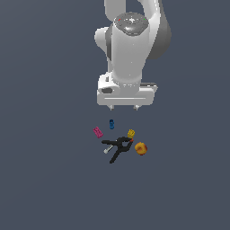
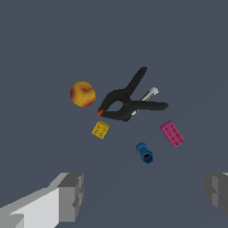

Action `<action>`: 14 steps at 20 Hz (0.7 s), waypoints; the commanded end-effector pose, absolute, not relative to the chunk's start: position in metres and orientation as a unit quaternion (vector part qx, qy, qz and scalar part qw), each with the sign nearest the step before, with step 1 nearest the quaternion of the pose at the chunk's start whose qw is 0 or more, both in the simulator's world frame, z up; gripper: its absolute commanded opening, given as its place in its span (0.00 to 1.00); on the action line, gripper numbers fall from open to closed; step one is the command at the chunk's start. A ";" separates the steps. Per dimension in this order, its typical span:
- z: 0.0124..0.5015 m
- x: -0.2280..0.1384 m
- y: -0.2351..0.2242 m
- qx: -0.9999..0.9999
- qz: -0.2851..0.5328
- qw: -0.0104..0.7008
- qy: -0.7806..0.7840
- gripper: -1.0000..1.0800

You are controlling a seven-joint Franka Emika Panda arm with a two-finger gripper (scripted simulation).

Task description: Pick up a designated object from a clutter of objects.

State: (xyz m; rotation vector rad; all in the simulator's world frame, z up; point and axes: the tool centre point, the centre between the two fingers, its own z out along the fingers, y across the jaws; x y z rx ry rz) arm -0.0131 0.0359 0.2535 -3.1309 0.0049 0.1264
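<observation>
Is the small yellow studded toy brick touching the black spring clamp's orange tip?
Apart. The wrist view shows a thin strip of grey floor between the yellow brick and the clamp tip.

On the dark grey floor [image 1: 45, 179] below me lie a yellow brick [image 1: 131, 133], black clamp [image 1: 117, 147], orange ball [image 1: 141, 148], pink block [image 1: 98, 132] and blue piece [image 1: 112, 124].

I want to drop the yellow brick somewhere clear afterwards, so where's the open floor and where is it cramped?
Bare floor surrounds the cluster, widest beyond the pink block and beyond the orange ball. It is crowded where the yellow brick sits against the black clamp tips. The blue piece stands apart, below the open gripper.
</observation>
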 end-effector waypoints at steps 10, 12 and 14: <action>0.180 -0.008 0.058 -0.994 0.025 -0.002 0.102 0.96; 0.165 -0.008 0.063 -0.992 0.021 -0.002 0.122 0.96; 0.150 -0.009 0.068 -0.990 0.018 -0.002 0.142 0.96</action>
